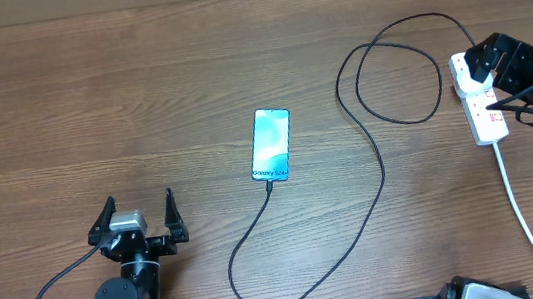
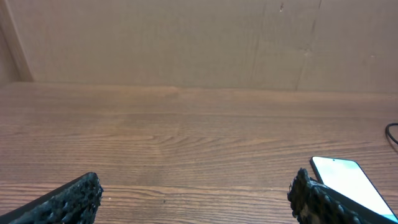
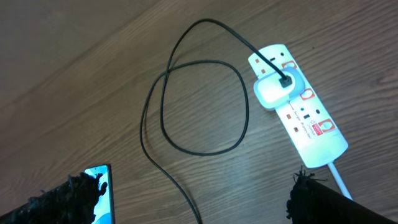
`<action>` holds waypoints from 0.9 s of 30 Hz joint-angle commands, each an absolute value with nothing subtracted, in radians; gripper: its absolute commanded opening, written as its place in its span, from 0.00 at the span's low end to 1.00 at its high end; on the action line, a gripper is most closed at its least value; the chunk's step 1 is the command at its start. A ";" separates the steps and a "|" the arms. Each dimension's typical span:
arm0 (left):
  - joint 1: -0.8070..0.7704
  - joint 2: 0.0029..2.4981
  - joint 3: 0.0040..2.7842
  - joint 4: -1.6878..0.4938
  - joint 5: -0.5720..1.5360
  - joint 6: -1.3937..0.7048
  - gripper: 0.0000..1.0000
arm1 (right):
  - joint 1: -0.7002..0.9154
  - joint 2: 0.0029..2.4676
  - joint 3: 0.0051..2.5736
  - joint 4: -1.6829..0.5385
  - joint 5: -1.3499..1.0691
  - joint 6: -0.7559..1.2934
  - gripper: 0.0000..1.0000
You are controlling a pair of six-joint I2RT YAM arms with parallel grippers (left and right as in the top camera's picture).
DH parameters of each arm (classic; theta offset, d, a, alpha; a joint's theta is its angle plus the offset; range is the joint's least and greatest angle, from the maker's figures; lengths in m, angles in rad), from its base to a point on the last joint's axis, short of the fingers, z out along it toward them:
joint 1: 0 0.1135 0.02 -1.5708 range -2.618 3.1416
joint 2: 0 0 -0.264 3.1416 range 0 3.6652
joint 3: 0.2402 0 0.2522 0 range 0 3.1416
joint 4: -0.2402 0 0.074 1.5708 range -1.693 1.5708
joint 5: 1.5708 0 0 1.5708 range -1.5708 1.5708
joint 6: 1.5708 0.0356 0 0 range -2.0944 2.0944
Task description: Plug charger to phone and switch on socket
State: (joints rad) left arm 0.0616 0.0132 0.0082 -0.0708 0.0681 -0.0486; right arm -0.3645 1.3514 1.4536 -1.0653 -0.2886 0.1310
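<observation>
The table [image 1: 138,84] was seen to be of brown wood or wood-look laminate, with a fine streaked grain and a matt, smooth finish. On it, the phone [image 1: 271,145] was faced with glossy glass, lit light blue. The charger [image 1: 380,157], running from the phone, was sheathed in thin, smooth black plastic or rubber. Right of the phone, the socket [image 3: 305,118] was cased in smooth white plastic with a slight sheen, with small red printed marks; its cord [image 1: 523,211] was jacketed in smooth white plastic. The pads [image 2: 74,196] of the left gripper [image 1: 139,204] were covered in coarse, pebbled black rubber, as were those of the right gripper [image 3: 194,190]. Behind the table, a matt brown cardboard-like wall [image 2: 186,43] was seen.
</observation>
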 commanded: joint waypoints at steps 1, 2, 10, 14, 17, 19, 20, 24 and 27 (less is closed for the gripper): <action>0.072 0.004 0.005 -0.072 0.075 -0.029 0.99 | -0.361 1.351 1.463 -1.045 -0.282 0.134 1.00; 0.072 0.004 0.005 -0.072 0.075 -0.029 1.00 | -0.360 1.346 1.457 -1.035 -0.282 0.134 1.00; 0.072 0.004 0.005 -0.072 0.075 -0.029 1.00 | -0.284 1.236 1.270 -0.810 -0.292 0.134 1.00; 0.072 0.004 0.005 -0.072 0.075 -0.029 1.00 | -0.202 1.138 1.092 -0.622 -0.292 0.134 1.00; 0.072 0.004 0.005 -0.072 0.075 -0.029 1.00 | -0.140 1.056 0.929 -0.444 -0.291 0.134 1.00; 0.072 0.004 0.005 -0.072 0.075 -0.029 0.99 | -0.104 1.003 0.820 -0.321 -0.291 0.134 1.00; 0.072 0.004 0.005 -0.072 0.075 -0.029 1.00 | -0.088 0.975 0.767 -0.260 -0.291 0.134 1.00; 0.072 0.004 0.005 -0.072 0.075 -0.029 1.00 | -0.039 0.856 0.550 -0.013 -0.288 0.134 1.00; 0.072 0.004 0.005 -0.072 0.075 -0.029 1.00 | -0.015 0.744 0.380 0.185 -0.284 0.130 1.00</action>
State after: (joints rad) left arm 0.0616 0.0132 0.0082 -0.0696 0.0681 -0.0483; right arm -0.0349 0.8356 0.4904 0.0925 -0.2913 0.1307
